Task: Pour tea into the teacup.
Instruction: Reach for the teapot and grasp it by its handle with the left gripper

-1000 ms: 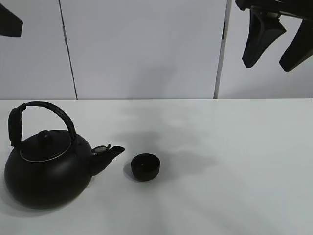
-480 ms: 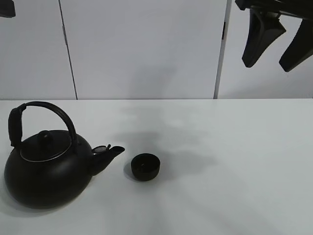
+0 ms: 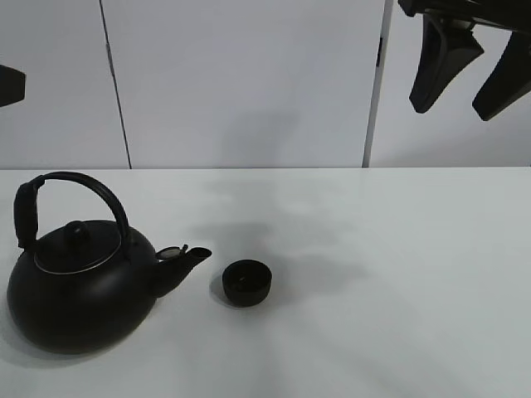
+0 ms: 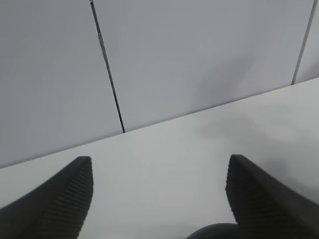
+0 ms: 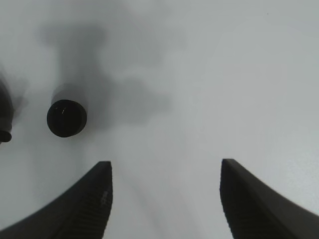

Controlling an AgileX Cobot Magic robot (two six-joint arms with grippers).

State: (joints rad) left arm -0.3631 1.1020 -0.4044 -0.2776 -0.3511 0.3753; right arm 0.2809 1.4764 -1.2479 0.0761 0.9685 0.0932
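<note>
Two grippers: both black and raised above a white table (image 3: 398,249), each with its jaws apart and nothing between them.
Teacup: the small black teacup (image 3: 246,282) stands upright on the table, left of centre, just beside the spout (image 3: 187,264) of a big black kettle (image 3: 79,290), with a narrow gap between them.
Right gripper: the right gripper (image 3: 454,112) hangs high at the upper right of the high view, well apart from the teacup.
Left gripper: only a dark sliver shows at the left edge of the high view, above the kettle.
Right wrist view: looks straight down between the jaws of the right gripper (image 5: 165,165). The teacup (image 5: 67,118) lies off to one side, outside the jaws. Whether it holds liquid cannot be told.
Left wrist view: the left gripper (image 4: 159,160) faces the table's far edge and grey wall panels (image 4: 199,55). The teacup is out of sight. A dark rounded shape (image 4: 214,232) shows between the jaws, too cropped to identify.
</note>
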